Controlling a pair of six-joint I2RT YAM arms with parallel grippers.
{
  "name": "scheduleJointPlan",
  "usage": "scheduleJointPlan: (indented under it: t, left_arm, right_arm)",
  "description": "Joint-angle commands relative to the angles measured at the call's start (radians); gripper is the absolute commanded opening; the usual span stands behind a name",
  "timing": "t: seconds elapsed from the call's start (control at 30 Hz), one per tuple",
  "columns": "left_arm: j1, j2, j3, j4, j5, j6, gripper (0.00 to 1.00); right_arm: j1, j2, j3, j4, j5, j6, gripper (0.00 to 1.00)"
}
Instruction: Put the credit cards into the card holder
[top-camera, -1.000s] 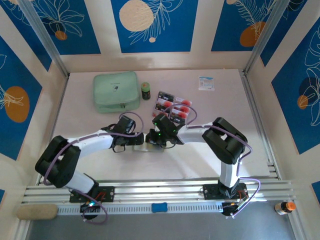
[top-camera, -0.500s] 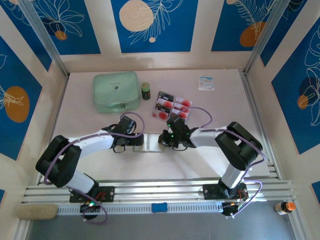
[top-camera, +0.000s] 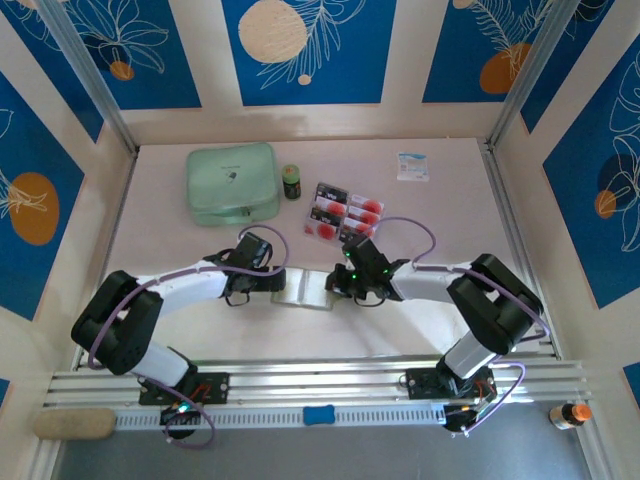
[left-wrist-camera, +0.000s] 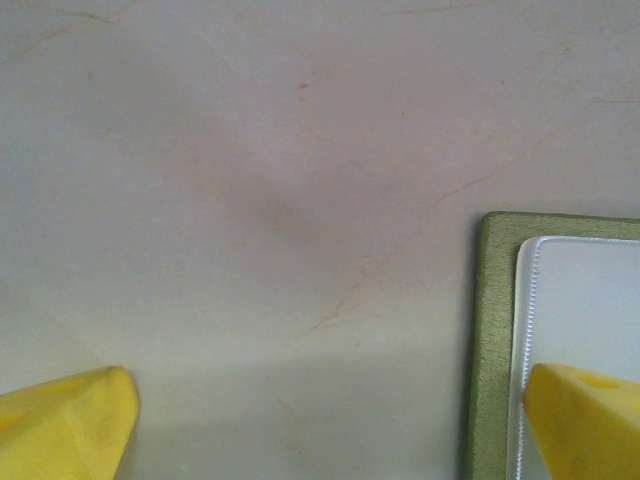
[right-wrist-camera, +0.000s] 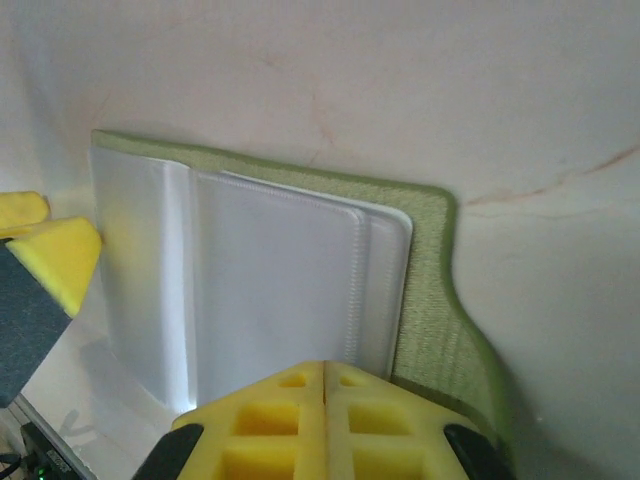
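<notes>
Staging the open card holder (right-wrist-camera: 270, 280): your right end effector (right-wrist-camera: 322, 375) clenched empty, left end effector (left-wrist-camera: 325, 400) released; next, fetch the far credit cards (top-camera: 345, 212).

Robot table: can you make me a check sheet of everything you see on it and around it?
Surface: pale table, faint scratches, nothing spilled.
Job's things: card holder lies open and flat, and the sleeves in view look empty; credit cards are bunched behind it.
Clutter: mint-green zip case, small bottle, white packet, all at the back.
Grippers: left pincer is wide open, with one finger over the holder's edge; right pincer is shut, at the holder's other side.
Cables: purple cables loop along both arms.
Surroundings: blue panels with leaf drawings; metal rails in front.
</notes>
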Motion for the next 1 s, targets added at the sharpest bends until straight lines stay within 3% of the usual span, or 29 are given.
scheduleJointPlan:
  t: [0.0,0.13,0.23,0.43,0.6,0.97]
  left_arm:
    - [-0.003,-0.002,-0.017,-0.032,-0.016,0.023,1.0]
    - [-0.003,-0.005,-0.015,-0.032,-0.013,0.02,1.0]
    - [-0.003,-0.002,-0.017,-0.028,-0.006,0.012,1.0]
    - [-0.003,0.003,-0.019,-0.02,0.001,-0.004,1.0]
    - [-0.003,-0.002,-0.021,-0.026,0.0,-0.014,1.0]
    - [-0.003,-0.012,-0.028,-0.026,0.004,-0.017,1.0]
  right_arm:
    - [-0.04,-0.082,0.09,-0.112,-0.044,-0.107,0.11]
    - [-0.1,-0.13,0.248,-0.276,-0.043,-0.254,0.43]
    - [-0.136,-0.111,0.38,-0.416,0.004,-0.378,0.56]
    - [-0.16,0.05,0.639,-0.656,0.089,-0.628,0.59]
    - [-0.145,0.194,0.782,-0.773,0.197,-0.734,0.58]
    - [-0.113,0.296,0.826,-0.83,0.427,-0.818,0.49]
